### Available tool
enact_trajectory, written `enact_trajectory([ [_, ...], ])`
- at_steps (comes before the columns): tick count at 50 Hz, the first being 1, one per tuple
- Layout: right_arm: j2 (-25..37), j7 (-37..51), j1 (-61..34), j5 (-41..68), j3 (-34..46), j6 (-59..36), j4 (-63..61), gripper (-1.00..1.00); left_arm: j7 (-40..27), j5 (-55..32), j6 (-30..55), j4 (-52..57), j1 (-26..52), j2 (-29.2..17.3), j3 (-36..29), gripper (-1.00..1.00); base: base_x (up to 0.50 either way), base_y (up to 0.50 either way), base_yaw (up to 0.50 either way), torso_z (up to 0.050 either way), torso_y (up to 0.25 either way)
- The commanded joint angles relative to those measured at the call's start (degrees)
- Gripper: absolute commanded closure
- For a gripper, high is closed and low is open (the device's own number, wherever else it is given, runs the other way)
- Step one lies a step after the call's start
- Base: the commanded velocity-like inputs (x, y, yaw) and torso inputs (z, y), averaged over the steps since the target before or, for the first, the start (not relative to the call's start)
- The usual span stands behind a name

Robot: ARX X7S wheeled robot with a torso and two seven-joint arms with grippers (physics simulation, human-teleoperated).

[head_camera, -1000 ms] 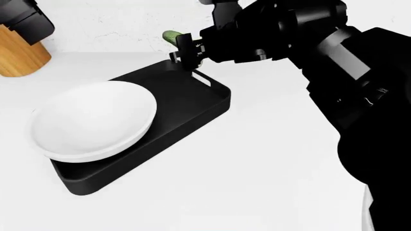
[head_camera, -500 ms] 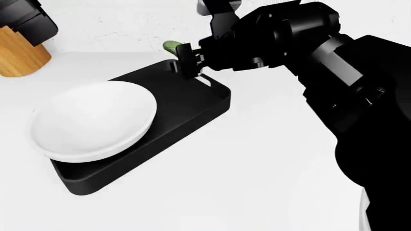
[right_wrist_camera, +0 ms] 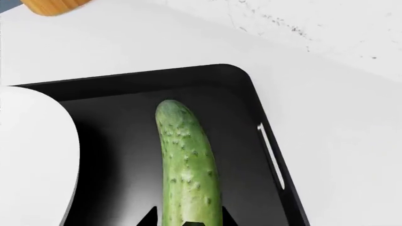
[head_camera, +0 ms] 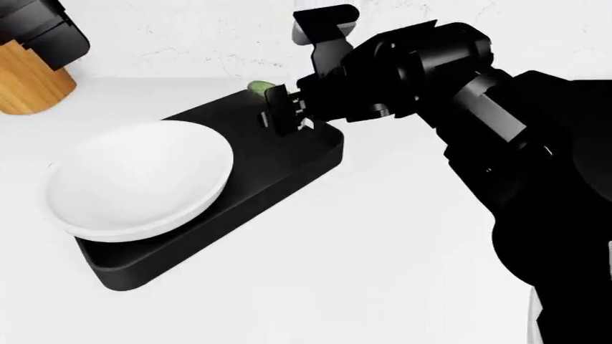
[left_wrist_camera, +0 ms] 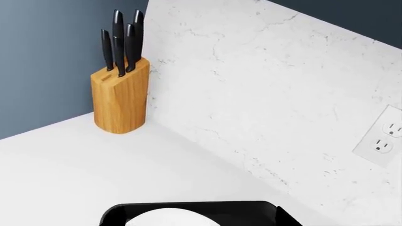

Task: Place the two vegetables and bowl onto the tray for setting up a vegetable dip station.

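Holding the cucumber (head_camera: pixel 258 87) between its fingers, the right gripper (head_camera: pixel 280 113) hangs over the far end of the tray (head_camera: pixel 287 154); in the head view the bowl (head_camera: pixel 139 178) sits on the tray, away from the gripper toward the near end.

In the right wrist view the cucumber (right_wrist_camera: pixel 187 167) runs forward from the jaws above bare tray floor (right_wrist_camera: pixel 119 141), between the bowl (right_wrist_camera: pixel 35 160) and the slot handle (right_wrist_camera: pixel 270 155).

The left wrist view shows a knife block (left_wrist_camera: pixel 120 94), a wall outlet (left_wrist_camera: pixel 383 137), the tray's rim (left_wrist_camera: pixel 188 207); the left gripper's fingertips show at the bottom edge. No writing is readable.
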State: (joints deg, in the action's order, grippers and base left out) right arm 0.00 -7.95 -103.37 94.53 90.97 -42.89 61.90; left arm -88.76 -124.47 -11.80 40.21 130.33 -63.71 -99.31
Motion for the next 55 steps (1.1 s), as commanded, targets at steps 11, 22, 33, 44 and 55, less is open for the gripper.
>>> enact_trajectory([
  [11, 0.0, 0.1, 0.2, -2.2, -0.6, -0.5, -0.5, -1.00, 0.0, 0.1, -0.3, 0.2, 0.0, 0.1, -0.3, -1.00, 0.00, 0.00, 0.00, 0.000, 0.000],
  [22, 0.0, -0.2, -0.3, -2.7, -0.7, -0.1, -0.7, -1.00, 0.0, 0.0, -0.2, 0.2, 0.2, 0.1, -0.3, -1.00, 0.00, 0.00, 0.00, 0.000, 0.000],
  [33, 0.1, 1.3, -6.2, -4.6, -1.3, 5.1, -0.6, -1.00, 0.0, 0.0, -0.2, 0.2, 0.4, 0.2, -0.4, -1.00, 0.00, 0.00, 0.00, 0.000, 0.000],
  [44, 17.7, 27.0, -8.6, -0.8, -8.0, 9.9, -33.8, -1.00, 1.0, 0.9, 0.8, 0.0, 0.9, 0.7, 0.6, -1.00, 0.00, 0.00, 0.00, 0.000, 0.000],
  [55, 33.2, 49.2, -9.1, 2.3, -12.0, 11.4, -61.7, -1.00, 6.1, 7.5, 4.9, -1.1, 1.3, 2.1, 3.5, -1.00, -0.31, 0.00, 0.00, 0.000, 0.001],
])
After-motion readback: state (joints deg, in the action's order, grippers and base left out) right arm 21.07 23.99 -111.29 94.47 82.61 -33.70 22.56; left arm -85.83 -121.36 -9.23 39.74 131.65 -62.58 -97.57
